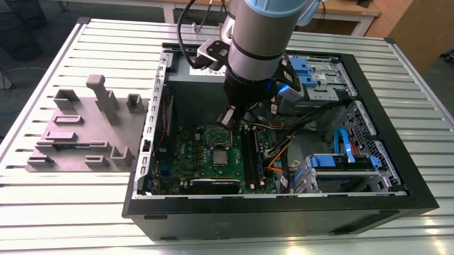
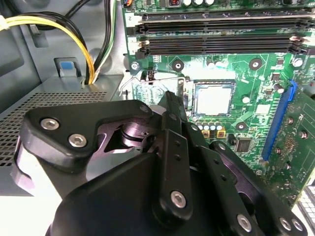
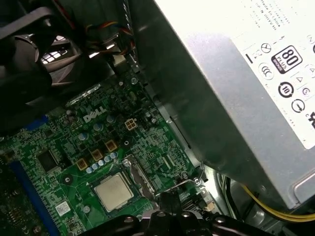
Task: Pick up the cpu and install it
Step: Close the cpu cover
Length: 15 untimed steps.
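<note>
1. As we look down in the exterior view, the cpu [image 1: 220, 157] lies flat in its socket on the green motherboard [image 1: 188, 159], silver face up; being square, it has no long axis we can name, and its edges run in line with the board's. The gripper [image 1: 228, 118] hangs above it inside the open black computer case [image 1: 284, 210]. The case rests on a slatted metal table [image 1: 64, 202], with a grey plastic fixture [image 1: 85, 133] on the exterior view's left, well apart, and wooden furniture beyond the table.

2. In the second wrist view, the gripper [image 2: 170, 101] reaches toward the cpu [image 2: 214, 100] with its fingers [image 2: 173, 105] pressed together on nothing. Black memory slots [image 2: 221, 34] lie beyond the chip; yellow and black cables [image 2: 54, 24] run beside the board.

3. In the first wrist view, the cpu [image 3: 114, 191] sits seated, the socket's wire lever [image 3: 179, 185] beside it. A grey power supply [image 3: 221, 88] bears a label we leave unread.
</note>
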Each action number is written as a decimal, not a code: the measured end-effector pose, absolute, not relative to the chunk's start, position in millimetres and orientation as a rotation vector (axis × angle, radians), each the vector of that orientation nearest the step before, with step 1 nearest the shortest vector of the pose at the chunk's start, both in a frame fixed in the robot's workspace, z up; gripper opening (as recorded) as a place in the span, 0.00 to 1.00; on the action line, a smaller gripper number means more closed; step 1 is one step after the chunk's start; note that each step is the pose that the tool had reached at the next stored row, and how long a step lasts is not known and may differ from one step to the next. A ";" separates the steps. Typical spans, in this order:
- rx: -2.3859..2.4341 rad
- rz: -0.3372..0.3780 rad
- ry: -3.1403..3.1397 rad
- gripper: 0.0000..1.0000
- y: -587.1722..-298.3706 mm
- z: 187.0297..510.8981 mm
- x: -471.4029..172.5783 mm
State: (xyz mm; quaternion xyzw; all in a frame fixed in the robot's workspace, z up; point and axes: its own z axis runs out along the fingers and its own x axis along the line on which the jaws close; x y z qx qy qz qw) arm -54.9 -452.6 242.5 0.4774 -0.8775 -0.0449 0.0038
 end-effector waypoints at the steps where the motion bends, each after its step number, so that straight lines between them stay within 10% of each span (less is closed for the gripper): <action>1: 1.496 -0.141 -2.750 0.10 -453.1 242.5 -55.0; 15: 1.496 -0.141 -2.750 0.10 -462.8 242.4 -54.9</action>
